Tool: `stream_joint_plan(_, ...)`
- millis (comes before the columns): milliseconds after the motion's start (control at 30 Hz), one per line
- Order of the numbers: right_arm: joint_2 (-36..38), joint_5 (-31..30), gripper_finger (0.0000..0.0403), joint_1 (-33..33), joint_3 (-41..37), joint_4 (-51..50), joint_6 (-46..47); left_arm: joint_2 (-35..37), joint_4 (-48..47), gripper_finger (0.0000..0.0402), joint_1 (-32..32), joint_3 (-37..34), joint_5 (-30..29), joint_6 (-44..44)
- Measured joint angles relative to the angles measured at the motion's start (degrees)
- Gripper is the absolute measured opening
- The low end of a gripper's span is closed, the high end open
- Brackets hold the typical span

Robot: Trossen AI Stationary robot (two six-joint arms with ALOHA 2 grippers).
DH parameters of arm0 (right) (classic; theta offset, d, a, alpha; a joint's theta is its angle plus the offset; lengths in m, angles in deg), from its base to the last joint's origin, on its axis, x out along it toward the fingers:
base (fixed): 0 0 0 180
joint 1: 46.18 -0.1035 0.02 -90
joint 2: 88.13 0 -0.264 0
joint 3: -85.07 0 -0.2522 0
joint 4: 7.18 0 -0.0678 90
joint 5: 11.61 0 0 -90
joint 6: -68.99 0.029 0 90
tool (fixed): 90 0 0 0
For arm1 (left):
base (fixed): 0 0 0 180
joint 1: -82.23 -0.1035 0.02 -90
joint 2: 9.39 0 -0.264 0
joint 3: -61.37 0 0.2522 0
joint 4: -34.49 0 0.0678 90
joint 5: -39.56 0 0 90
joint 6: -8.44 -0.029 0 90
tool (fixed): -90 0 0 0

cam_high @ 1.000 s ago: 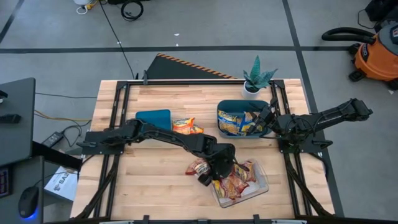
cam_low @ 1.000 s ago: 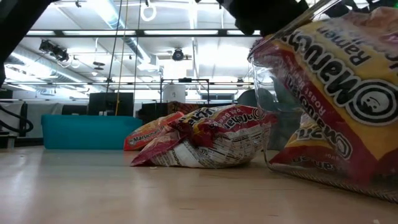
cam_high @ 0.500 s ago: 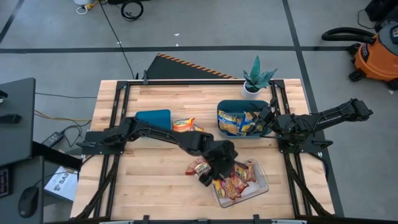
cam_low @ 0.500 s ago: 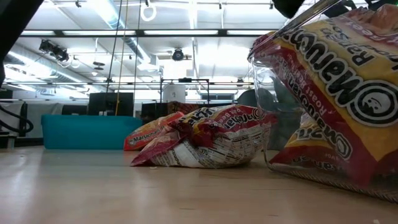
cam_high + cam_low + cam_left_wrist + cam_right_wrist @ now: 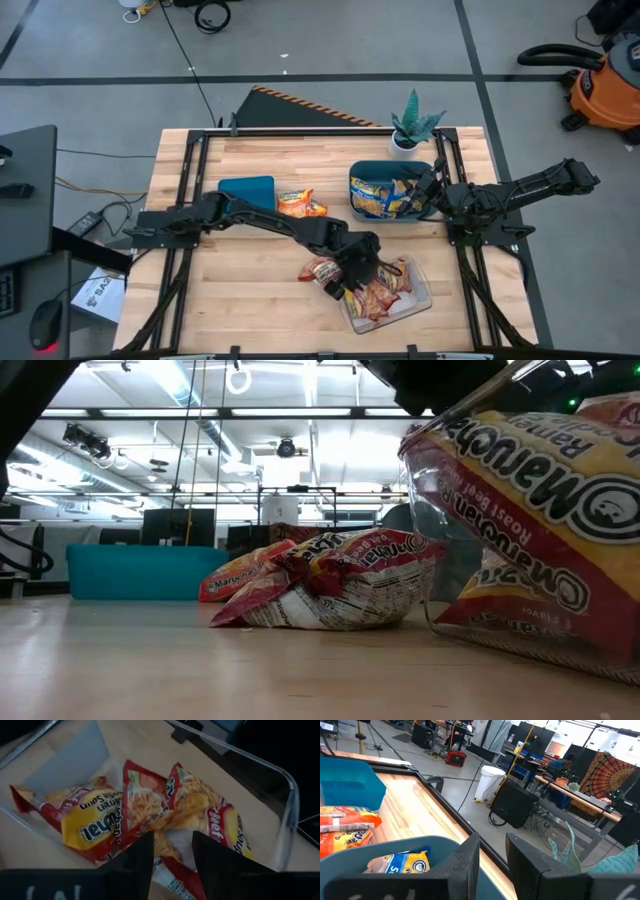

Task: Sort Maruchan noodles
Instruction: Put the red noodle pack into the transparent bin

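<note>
Red-and-yellow shiny plastic ramen packets (image 5: 150,815) fill your clear plastic tray (image 5: 420,298), lower centre | left gripper (image 5: 172,852) above them, fingers apart, empty | right gripper (image 5: 492,852) over teal bin (image 5: 365,172), parted.

Left claw (image 5: 352,283) amid tray (image 5: 425,295) packets (image 5: 378,292)

A robotics lab or workshop, apparently: concrete floor, an orange shop vacuum (image 5: 606,85) at two o'clock, cables (image 5: 211,15) at twelve, ceiling strip lights (image 5: 190,415), and cluttered benches (image 5: 570,795) beyond the wooden table (image 5: 250,290).
</note>
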Motion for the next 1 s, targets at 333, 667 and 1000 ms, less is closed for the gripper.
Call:
stream_joint_plan(333, 0.0, -0.02, 0.0101, 0.0, 0.01, -0.26, 0.02, 6.16, -13.43, 0.0141, -1.12, 0.44, -3.37, 2.4)
stream_joint_plan(667, 0.0, 0.0, 0.0101, 0.0, 0.0, -0.16, 0.13, 7.05, -28.54, 0.0141, -1.09, -1.56, -9.55, 7.82)
stream_joint_plan(1000, 0.0, 0.02, 0.0101, 0.0, 0.0, -0.31, 0.13, 9.43, -29.35, 0.0141, -0.68, -13.38, -9.64, 13.48)
